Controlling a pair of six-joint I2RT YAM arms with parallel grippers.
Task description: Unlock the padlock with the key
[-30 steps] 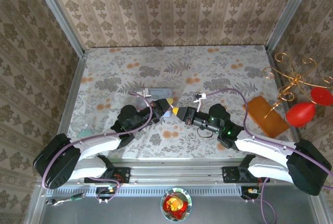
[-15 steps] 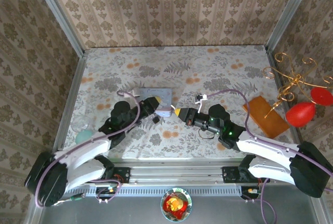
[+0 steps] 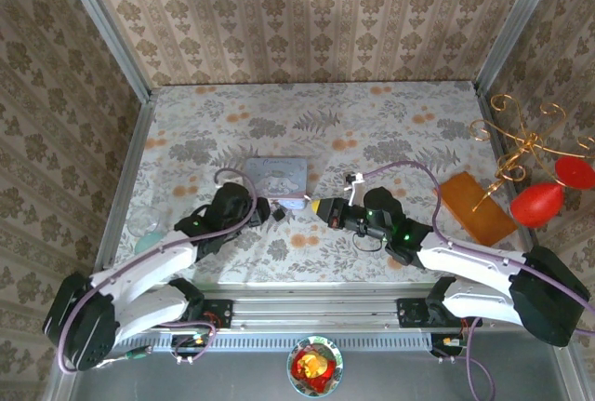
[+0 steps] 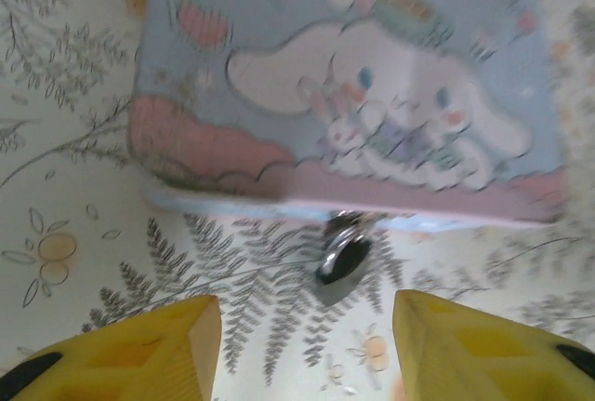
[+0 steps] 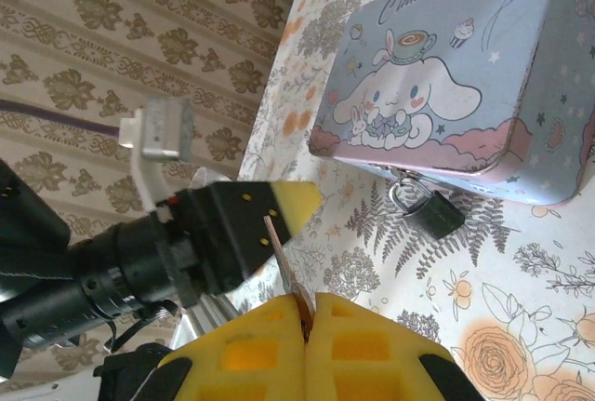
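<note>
Two yellow-padded fingers [image 4: 139,354] of the left gripper [image 4: 307,331] stand well apart with nothing between them, pointing at the near side of the pale blue rectangular tin printed with a white cartoon dog [image 4: 344,94]. The tiny dark blocky padlock [image 4: 339,257] lies on the flower-patterned tablecloth [image 4: 74,187] just beyond that gap. Its thin silvery shackle reaches up to the tin's near edge, and its body is tilted away from the tin.

The right gripper [image 5: 307,313] has its yellow fingers pressed together on a thin metal key [image 5: 282,261], whose blade sticks out past the fingertips. From this wrist the padlock [image 5: 432,210] hangs at the tin's [image 5: 437,75] pink-banded front edge, well ahead of the key and apart from it.

From above, the left gripper [image 3: 261,207] sits just beside the tin's [image 3: 276,176] near left corner, with the padlock [image 3: 277,215] right next to it. The right gripper [image 3: 319,207] sits off the tin's near right corner. Both arms run back from the tin to their bases at the table's near edge. A flat orange-brown rectangular board [image 3: 475,207] lies well to the tin's right.
</note>
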